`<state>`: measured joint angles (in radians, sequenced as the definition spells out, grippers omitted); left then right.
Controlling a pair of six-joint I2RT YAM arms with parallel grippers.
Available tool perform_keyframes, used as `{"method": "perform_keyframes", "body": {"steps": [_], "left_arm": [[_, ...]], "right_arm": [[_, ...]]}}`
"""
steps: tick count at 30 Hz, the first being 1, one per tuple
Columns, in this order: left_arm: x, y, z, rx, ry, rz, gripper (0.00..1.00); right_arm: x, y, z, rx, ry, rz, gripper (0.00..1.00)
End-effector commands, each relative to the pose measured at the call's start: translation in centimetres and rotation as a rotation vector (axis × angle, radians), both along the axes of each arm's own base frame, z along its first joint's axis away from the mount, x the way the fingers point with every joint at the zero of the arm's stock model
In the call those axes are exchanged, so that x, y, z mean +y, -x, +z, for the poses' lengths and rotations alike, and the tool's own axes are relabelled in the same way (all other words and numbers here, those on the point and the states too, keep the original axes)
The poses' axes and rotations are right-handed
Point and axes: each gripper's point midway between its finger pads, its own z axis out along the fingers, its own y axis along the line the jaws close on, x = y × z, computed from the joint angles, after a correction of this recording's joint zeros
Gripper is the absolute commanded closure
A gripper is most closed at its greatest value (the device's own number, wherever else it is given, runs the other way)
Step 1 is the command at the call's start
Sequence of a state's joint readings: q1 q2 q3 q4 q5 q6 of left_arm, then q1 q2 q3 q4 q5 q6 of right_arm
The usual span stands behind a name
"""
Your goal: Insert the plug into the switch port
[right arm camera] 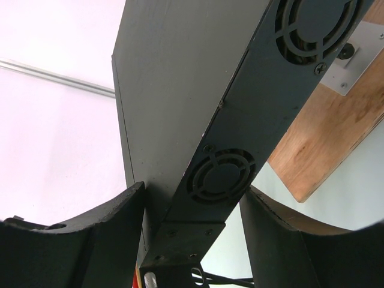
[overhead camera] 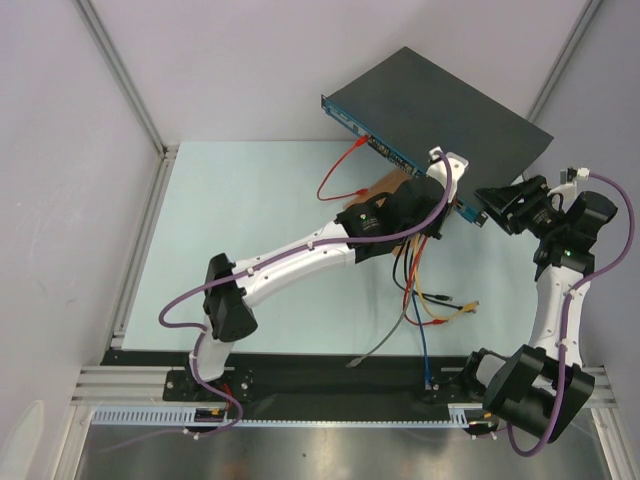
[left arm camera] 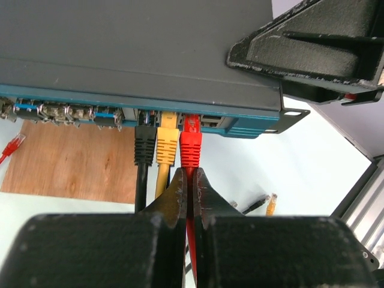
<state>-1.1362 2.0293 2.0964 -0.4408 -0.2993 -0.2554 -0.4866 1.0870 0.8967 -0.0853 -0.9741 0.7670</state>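
The switch (overhead camera: 440,110) is a flat black box with a narrow blue front face (overhead camera: 395,150), lying at the back right. In the left wrist view the red plug (left arm camera: 190,141) sits in a port of the blue face (left arm camera: 252,126), beside a yellow plug (left arm camera: 167,141) and a black plug (left arm camera: 144,144). My left gripper (left arm camera: 189,177) is shut on the red cable just behind that plug; it also shows in the top view (overhead camera: 437,200). My right gripper (right arm camera: 195,189) clamps the switch's fan end (right arm camera: 222,174), one finger on each flat side, and shows in the top view (overhead camera: 497,205).
A brown wooden board (left arm camera: 72,162) lies under the switch's front. Several loose cables with plugs (overhead camera: 440,300) trail on the table toward the near edge. A loose red cable (overhead camera: 340,175) lies left of the left gripper. Metal frame rails (overhead camera: 140,230) border the table.
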Motion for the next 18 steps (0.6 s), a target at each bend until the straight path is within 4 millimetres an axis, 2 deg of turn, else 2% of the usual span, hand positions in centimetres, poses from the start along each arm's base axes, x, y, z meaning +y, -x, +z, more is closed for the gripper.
{"method": "perform_keyframes", "body": {"steps": [1, 4, 5, 7, 14, 16, 18], "left_arm": [[-3.0, -2.5, 4.0, -0.109, 0.190, -0.041, 1.00], [-3.8, -2.5, 4.6, -0.129, 0.213, -0.064, 1.00], [-4.0, -2.5, 4.9, -0.133, 0.219, -0.065, 1.00], [-4.4, -2.6, 5.4, -0.140, 0.237, -0.072, 1.00], [-3.9, -2.8, 5.5, -0.132, 0.236, -0.069, 0.99], [-3.4, -2.6, 5.6, -0.124, 0.233, -0.065, 0.88], [-2.3, -2.6, 6.1, -0.129, 0.221, -0.059, 0.80]], "right_arm": [[3.3, 0.7, 0.0, -0.068, 0.053, 0.148, 0.73], [3.7, 0.7, -0.1, -0.069, 0.054, 0.157, 0.86], [3.9, 0.8, -0.3, -0.064, 0.050, 0.160, 0.94], [4.1, 0.9, -0.6, -0.057, 0.049, 0.167, 1.00], [4.2, 1.0, -0.2, -0.075, 0.064, 0.175, 1.00], [3.7, 0.8, 0.4, -0.084, 0.069, 0.163, 0.99], [3.1, 0.6, 0.6, -0.086, 0.068, 0.153, 0.96]]}}
